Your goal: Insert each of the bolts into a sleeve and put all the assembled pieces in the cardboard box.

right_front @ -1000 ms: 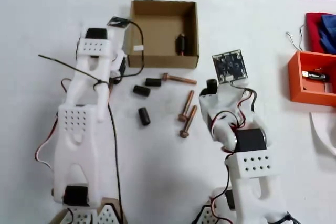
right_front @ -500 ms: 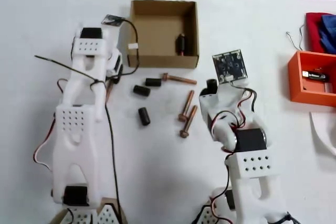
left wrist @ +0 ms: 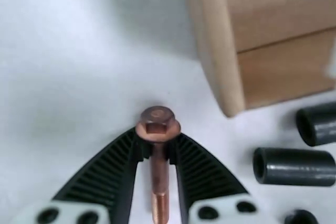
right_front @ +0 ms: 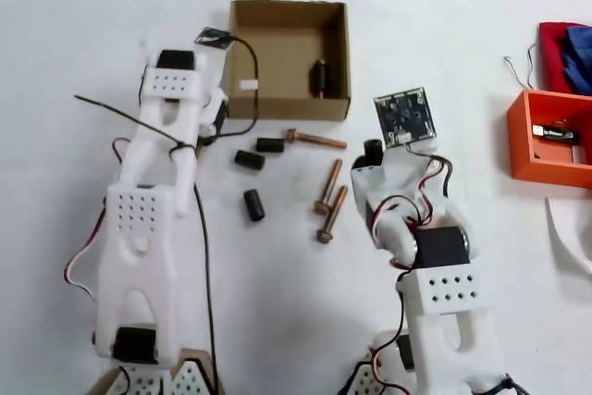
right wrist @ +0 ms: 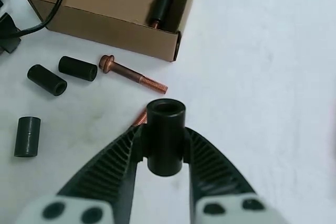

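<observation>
The left gripper (left wrist: 157,144) has its jaws drawn in narrow on a copper bolt (left wrist: 158,127). It grips the shank just under the hex head, and the head sticks out past the fingertips. The corner of the cardboard box (left wrist: 226,40) is near that head but apart from it. In the high view the left arm (right_front: 153,201) lies at nine o'clock on the table, and its wrist is at about eight o'clock from the box.

The right gripper (right wrist: 164,148) has its jaws clamped on a black sleeve (right wrist: 166,129), whose open end faces up toward the camera. In the high view this held sleeve is at about four o'clock from the box, near it but not touching.

The box stands at twelve o'clock on the table. Inside it, close to its three o'clock wall, lies one assembled piece (right_front: 319,78).

At six o'clock from the box, between the two arms, lie three loose sleeves (right_front: 249,160) and three loose bolts (right_front: 327,186). One sleeve sits just beside the head of the bolt nearest the box. The other two bolts lie side by side at about six o'clock from it.

An orange bin (right_front: 532,150) sits at three o'clock on the table.
</observation>
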Controlling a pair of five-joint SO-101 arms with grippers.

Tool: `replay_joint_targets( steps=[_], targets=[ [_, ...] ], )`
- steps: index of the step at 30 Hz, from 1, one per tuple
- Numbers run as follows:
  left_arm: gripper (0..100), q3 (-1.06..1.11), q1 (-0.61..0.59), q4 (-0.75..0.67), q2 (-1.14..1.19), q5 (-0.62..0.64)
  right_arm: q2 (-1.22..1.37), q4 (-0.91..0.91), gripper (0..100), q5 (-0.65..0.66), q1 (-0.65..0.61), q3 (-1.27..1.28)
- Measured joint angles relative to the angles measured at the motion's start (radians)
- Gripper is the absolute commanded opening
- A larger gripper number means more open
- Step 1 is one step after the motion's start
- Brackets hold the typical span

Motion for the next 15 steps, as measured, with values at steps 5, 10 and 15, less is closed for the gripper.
replay_joint_targets(
  steps=[5, 10, 15],
  targets=[
    [2, -0.058, 0.002, 0.083, 0.005, -0.002, 0.0, 0.0, 2.2, 0.0, 0.002, 0.011],
    [2, -0.164, -0.002, 0.206, -0.009, -0.002, 0.0, 0.0, 2.2, 0.0, 0.002, 0.011],
    [2, -0.176, 0.0, 0.219, -0.115, -0.002, 0.0, 0.0, 2.2, 0.0, 0.002, 0.011]
  ],
)
